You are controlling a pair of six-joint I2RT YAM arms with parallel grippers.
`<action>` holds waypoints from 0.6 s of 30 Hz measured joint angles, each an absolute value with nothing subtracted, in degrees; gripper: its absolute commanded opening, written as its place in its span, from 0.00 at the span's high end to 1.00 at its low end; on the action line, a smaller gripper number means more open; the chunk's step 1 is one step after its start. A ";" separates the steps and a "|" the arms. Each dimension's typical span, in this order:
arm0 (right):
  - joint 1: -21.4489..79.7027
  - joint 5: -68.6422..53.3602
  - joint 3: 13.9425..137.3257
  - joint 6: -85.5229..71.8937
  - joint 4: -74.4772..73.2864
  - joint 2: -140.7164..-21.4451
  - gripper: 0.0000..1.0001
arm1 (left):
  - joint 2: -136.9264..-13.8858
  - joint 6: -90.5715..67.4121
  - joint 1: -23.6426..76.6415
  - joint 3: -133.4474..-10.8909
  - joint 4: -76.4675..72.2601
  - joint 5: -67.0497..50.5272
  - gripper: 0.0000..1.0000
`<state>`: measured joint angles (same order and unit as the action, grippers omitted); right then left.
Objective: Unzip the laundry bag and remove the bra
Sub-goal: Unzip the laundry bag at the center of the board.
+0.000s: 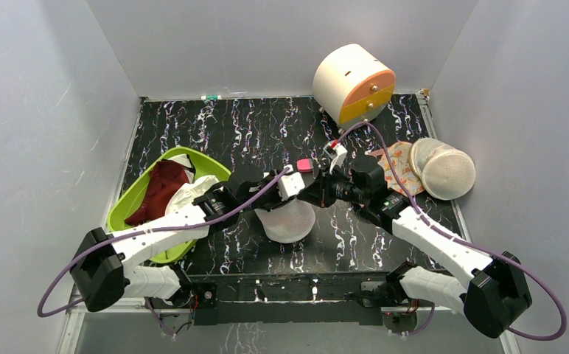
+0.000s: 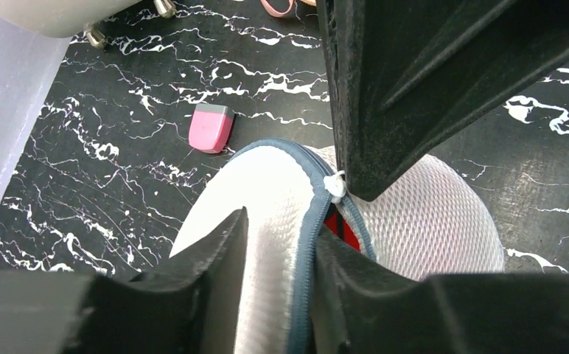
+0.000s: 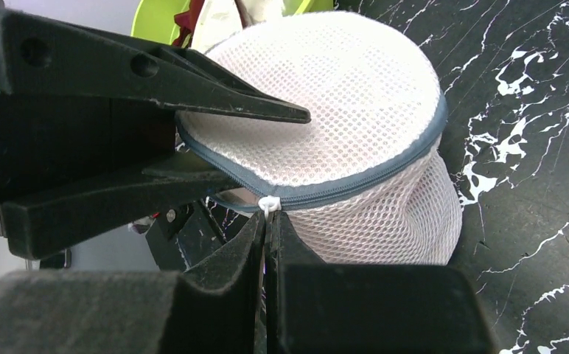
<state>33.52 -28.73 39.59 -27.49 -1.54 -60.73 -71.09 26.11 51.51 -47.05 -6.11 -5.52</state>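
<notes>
One laundry bag [image 2: 429, 214] flap lies inside the parted left gripper [image 2: 278, 225].

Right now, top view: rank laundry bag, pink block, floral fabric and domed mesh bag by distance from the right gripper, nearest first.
1. laundry bag: at the right gripper, which pinches its zip pull.
2. pink block: just beyond, toward the back.
3. floral fabric: off to the right.
4. domed mesh bag: far right, past the fabric.

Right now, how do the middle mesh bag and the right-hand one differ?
The laundry bag stands mid-table, zip partly open, red fabric inside; the domed mesh bag lies at the right. The right gripper pinches the laundry bag's zip pull; nothing touches the domed mesh bag. Both are white mesh.
</notes>
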 measured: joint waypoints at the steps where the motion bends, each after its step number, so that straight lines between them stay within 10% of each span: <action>1: 33.52 -28.88 39.59 -27.49 -1.54 -60.84 1.00 | -71.05 25.93 51.51 -47.05 -6.17 -5.54 0.79; 6: 33.52 -27.42 39.59 -27.64 -1.80 -60.90 1.00 | -70.81 25.65 51.62 -47.07 -6.33 -5.87 1.00; 18: 33.50 -15.07 40.12 -27.99 -7.18 -60.82 1.00 | -67.48 26.11 52.05 -47.16 -6.09 -5.72 1.00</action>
<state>33.50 -15.07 40.12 -27.99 -7.18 -60.82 -67.48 26.11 52.05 -47.16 -6.09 -5.72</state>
